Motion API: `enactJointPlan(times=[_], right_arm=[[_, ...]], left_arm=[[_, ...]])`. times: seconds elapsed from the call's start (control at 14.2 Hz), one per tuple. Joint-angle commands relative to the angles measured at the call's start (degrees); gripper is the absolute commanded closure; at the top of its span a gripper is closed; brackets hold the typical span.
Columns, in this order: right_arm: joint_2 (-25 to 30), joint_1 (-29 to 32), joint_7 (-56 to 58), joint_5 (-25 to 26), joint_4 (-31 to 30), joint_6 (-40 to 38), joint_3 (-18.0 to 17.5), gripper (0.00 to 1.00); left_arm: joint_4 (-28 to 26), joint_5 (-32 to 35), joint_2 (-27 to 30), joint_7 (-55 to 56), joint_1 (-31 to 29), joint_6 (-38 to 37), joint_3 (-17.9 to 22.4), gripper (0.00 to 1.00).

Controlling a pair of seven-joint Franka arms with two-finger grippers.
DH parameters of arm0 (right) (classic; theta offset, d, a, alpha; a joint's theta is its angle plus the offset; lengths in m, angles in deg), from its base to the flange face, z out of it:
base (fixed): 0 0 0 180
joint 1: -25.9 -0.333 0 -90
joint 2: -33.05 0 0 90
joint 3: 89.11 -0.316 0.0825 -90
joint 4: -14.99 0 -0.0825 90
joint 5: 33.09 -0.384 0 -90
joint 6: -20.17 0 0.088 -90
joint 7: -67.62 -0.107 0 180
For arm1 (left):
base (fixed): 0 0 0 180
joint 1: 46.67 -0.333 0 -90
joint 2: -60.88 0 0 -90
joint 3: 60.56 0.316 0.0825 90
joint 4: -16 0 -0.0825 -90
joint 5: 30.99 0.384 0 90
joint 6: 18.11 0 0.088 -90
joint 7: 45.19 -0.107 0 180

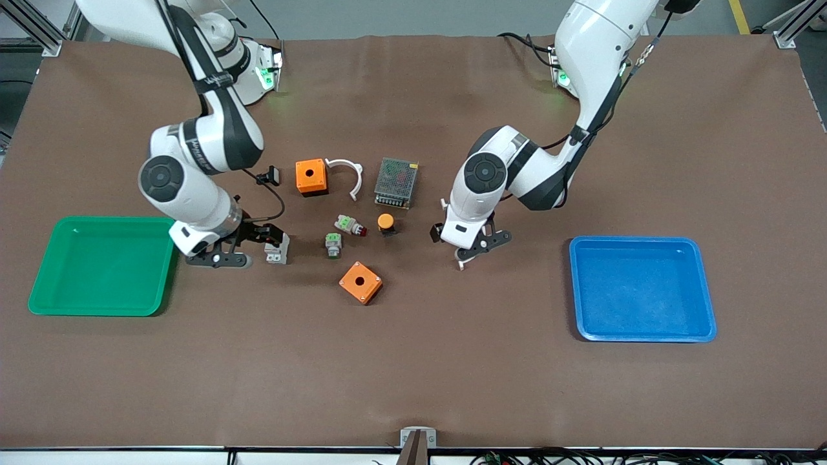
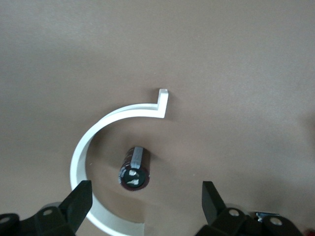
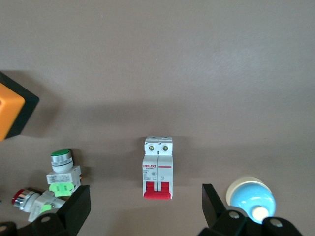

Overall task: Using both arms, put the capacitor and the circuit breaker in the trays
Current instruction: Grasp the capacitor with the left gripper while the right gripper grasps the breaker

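The capacitor (image 2: 134, 168), a tiny black cylinder with a pale-marked end, lies on the brown mat inside a white curved clip (image 2: 106, 129). My left gripper (image 2: 145, 196) is open above it, one finger on each side. In the front view the left gripper (image 1: 470, 248) hides the capacitor. The circuit breaker (image 3: 158, 168), white with red toggles, lies on the mat ahead of my open right gripper (image 3: 145, 199). In the front view the breaker (image 1: 276, 249) is beside the right gripper (image 1: 242, 247), near the green tray.
A green tray (image 1: 102, 265) lies at the right arm's end and a blue tray (image 1: 643, 289) at the left arm's end. In the middle are two orange boxes (image 1: 311, 177) (image 1: 360, 282), another white clip (image 1: 347, 173), a mesh-topped unit (image 1: 396, 182), push-buttons (image 1: 333, 245) (image 1: 350, 225) and an orange-capped button (image 1: 386, 223).
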Motion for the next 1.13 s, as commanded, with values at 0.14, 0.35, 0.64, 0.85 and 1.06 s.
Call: enactJointPlan(times=[0.14, 0.35, 0.64, 0.85, 1.06], right_arm=[[-2.46, -1.4, -0.14, 2.63, -0.81, 3.2, 0.83, 0.0], [-5.1, -0.7, -0.14, 5.18, -0.9, 6.0, 1.01, 0.0], [-8.09, -0.17, -0.14, 5.63, -1.6, 10.4, 1.01, 0.0], [-8.53, -0.17, -0.4, 5.54, -3.18, 12.25, 0.92, 0.0], [-8.45, -0.34, -1.88, 5.45, -3.71, 12.25, 0.92, 0.0]], left_arm=[[-2.04, 4.1, -2.0, 1.56, 0.34, 4.64, 0.23, 0.04], [-1.86, 5.41, -2.97, 2.87, 0.43, 4.73, 0.23, 0.13], [-1.86, 6.12, -3.06, 4.9, 0.43, 4.73, 0.14, 0.36], [-1.77, 6.12, -3.06, 4.9, 0.43, 4.73, 0.14, 0.59], [-1.77, 6.12, -3.06, 4.81, 0.61, 4.64, 0.14, 0.81]])
